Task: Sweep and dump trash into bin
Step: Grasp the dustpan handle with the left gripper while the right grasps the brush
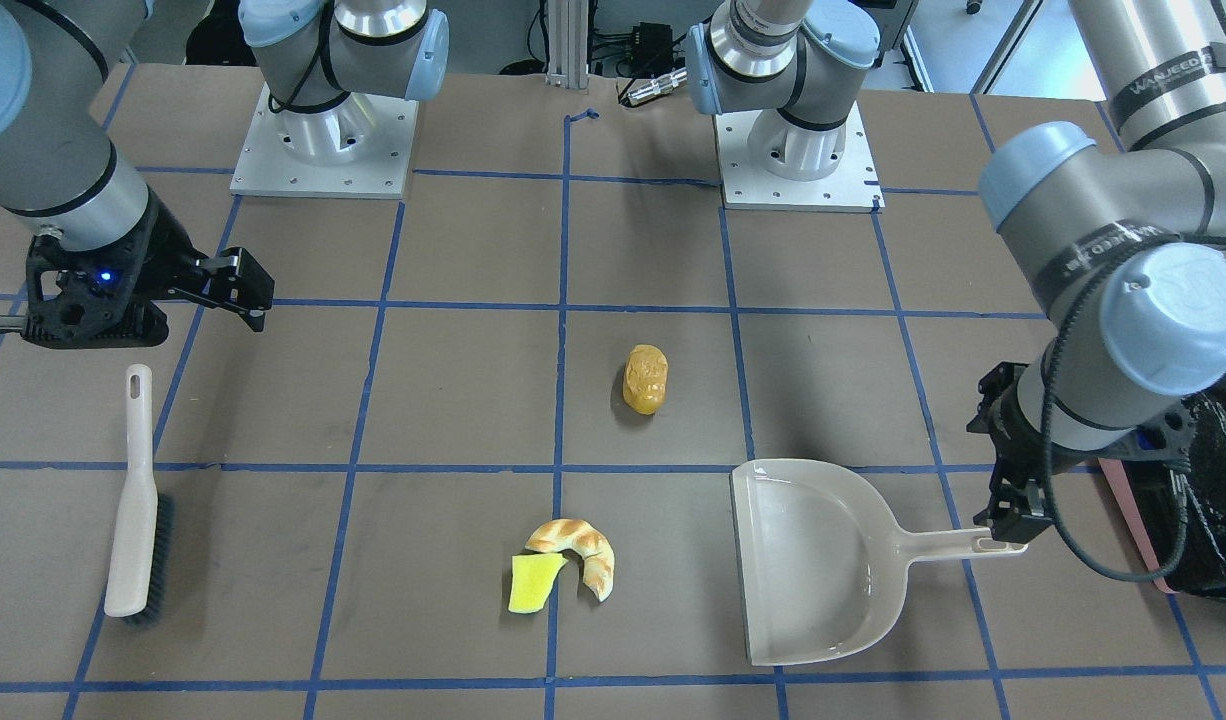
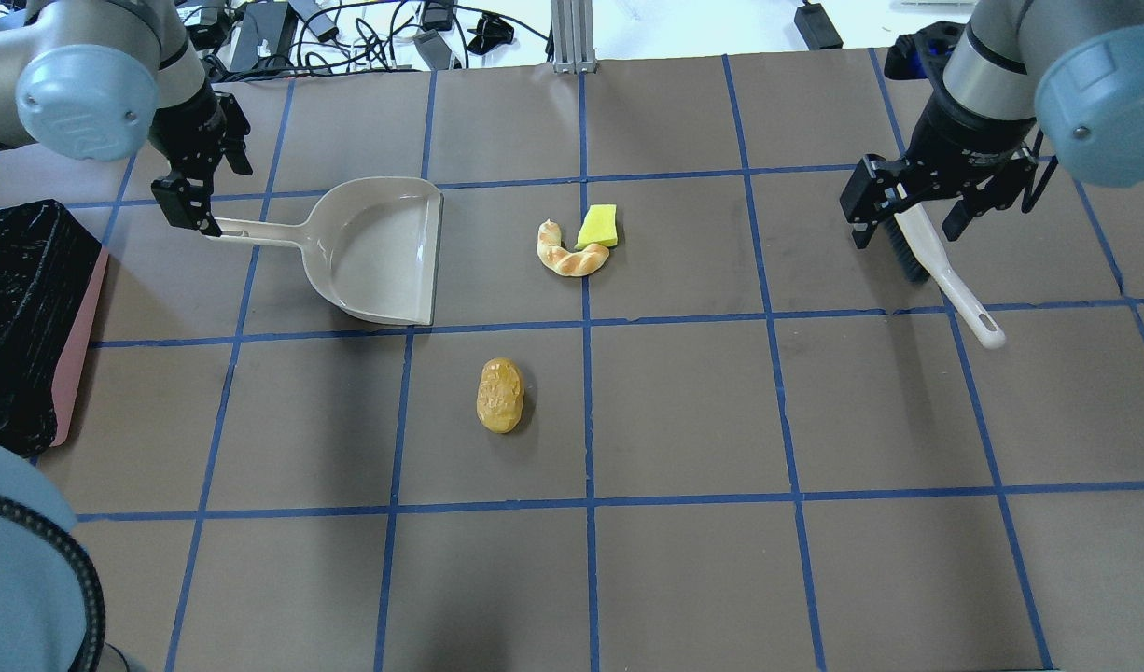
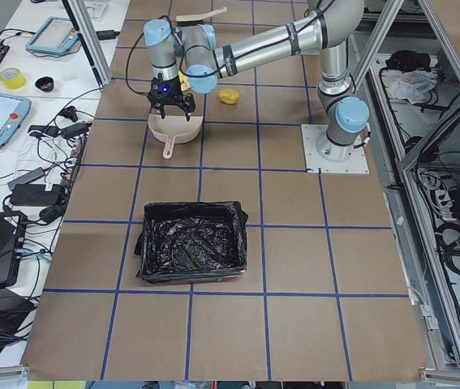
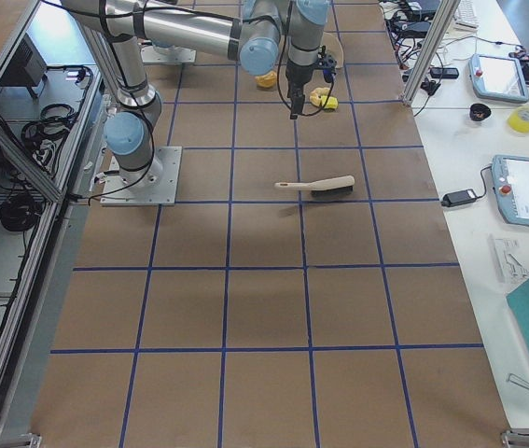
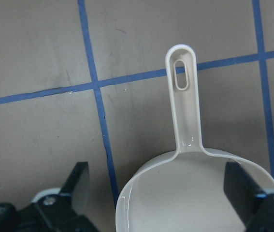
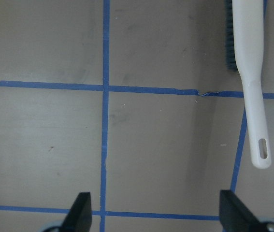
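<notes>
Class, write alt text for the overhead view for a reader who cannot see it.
Three trash pieces lie mid-table: a roll, and beyond it a croissant piece beside a yellow wedge. At left the open left gripper hangs over the handle of a dustpan, near a black-lined bin; at right the open right gripper hangs over a brush.

Only readable bit I can find: the black fabric strap round the silver left arm tube says something like "WANJEED". The lower black strap has print too, way too blurry.
</notes>
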### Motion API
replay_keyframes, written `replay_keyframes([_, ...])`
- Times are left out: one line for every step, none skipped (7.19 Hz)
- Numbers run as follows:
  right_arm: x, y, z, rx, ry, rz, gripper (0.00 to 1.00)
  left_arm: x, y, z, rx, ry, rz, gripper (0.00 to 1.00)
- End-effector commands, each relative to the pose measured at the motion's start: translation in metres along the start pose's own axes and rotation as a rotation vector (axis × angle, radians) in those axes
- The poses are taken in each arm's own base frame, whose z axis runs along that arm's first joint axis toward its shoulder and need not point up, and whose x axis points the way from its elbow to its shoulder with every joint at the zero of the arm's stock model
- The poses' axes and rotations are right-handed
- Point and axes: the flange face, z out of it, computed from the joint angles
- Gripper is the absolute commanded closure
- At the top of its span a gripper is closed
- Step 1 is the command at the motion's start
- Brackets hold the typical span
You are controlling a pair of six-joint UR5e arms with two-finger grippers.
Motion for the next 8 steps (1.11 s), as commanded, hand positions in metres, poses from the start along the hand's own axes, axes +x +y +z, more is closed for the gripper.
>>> replay_keyframes([0.047,0.004,0.034,0.013,-0.003,-0.051,0.08,0.008,-0.042,0.028,-0.065,0.03,0.064,0.04])
replay_keyframes([0.056,0.012,0.059,-0.019,-0.016,-0.036,0.09,0.01,-0.044,0.031,-0.141,0.066,0.056,0.04])
replay_keyframes([0.065,0.016,0.081,0.012,-0.006,-0.027,0.1,0.011,-0.048,0.032,-0.182,0.088,0.04,0.04])
replay_keyframes([0.066,0.022,0.096,0.018,-0.003,-0.056,0.1,0.014,-0.049,0.041,-0.191,0.079,0.03,0.04])
replay_keyframes([0.078,0.024,0.101,0.016,0.012,-0.05,0.09,0.016,-0.054,0.046,-0.211,0.094,-0.042,0.06])
replay_keyframes([0.09,0.019,0.093,0.062,0.115,-0.115,0.09,0.016,-0.061,0.053,-0.212,0.106,-0.085,0.06])
replay_keyframes([0.095,0.013,0.099,0.073,0.136,-0.149,0.09,0.015,-0.064,0.066,-0.209,0.096,-0.102,0.06])
replay_keyframes([0.096,0.011,0.108,0.063,0.129,-0.154,0.11,0.013,-0.068,0.072,-0.21,0.088,-0.151,0.14])
